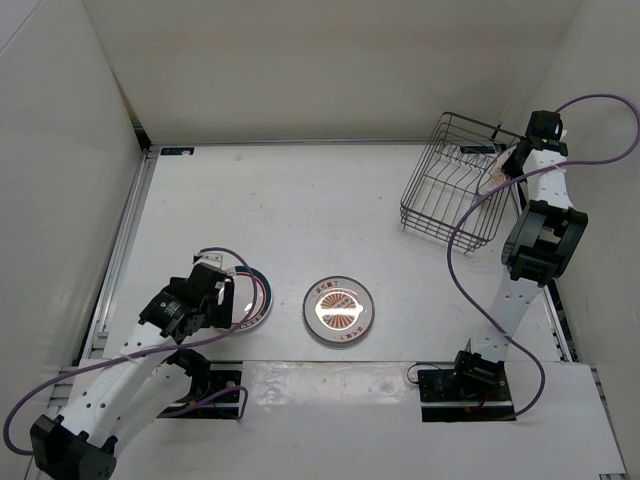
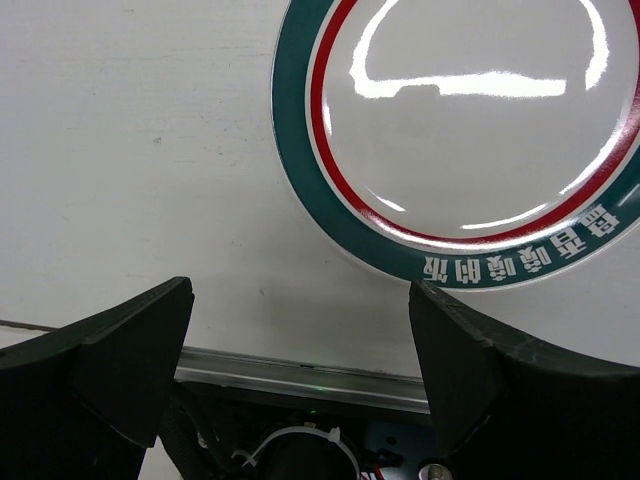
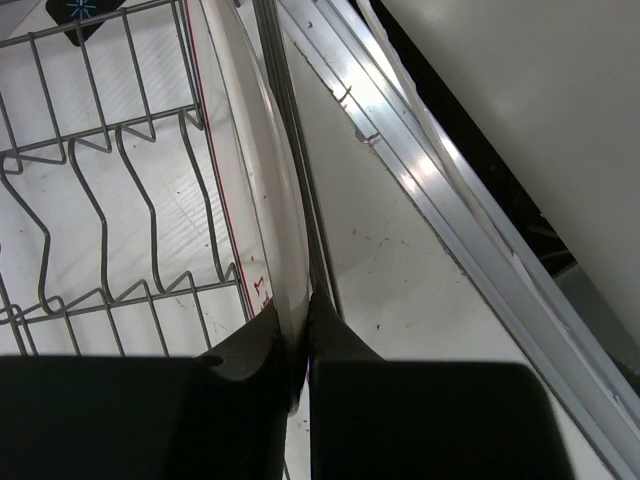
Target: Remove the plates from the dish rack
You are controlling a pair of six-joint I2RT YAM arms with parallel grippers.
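While the right gripper (image 3: pixel 298 325) clamps a plate (image 3: pixel 265 190) upright in the rack (image 1: pixel 425 200), the left gripper (image 2: pixel 300 290) gapes empty beside the ringed plate (image 2: pixel 470 140); perhaps just clear of it.

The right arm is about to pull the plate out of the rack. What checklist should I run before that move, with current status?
1. Right gripper shut on the rim of the upright round plate: ok.
2. That plate stands in the dark wire dish rack: ok.
3. Left gripper open, holding nothing: ok.
4. White plate with green and red rim rings flat on the white table: ok.
5. Orange sunburst plate flat, apart from it: ok.
6. Purple cable clear of the rack: cannot tell.
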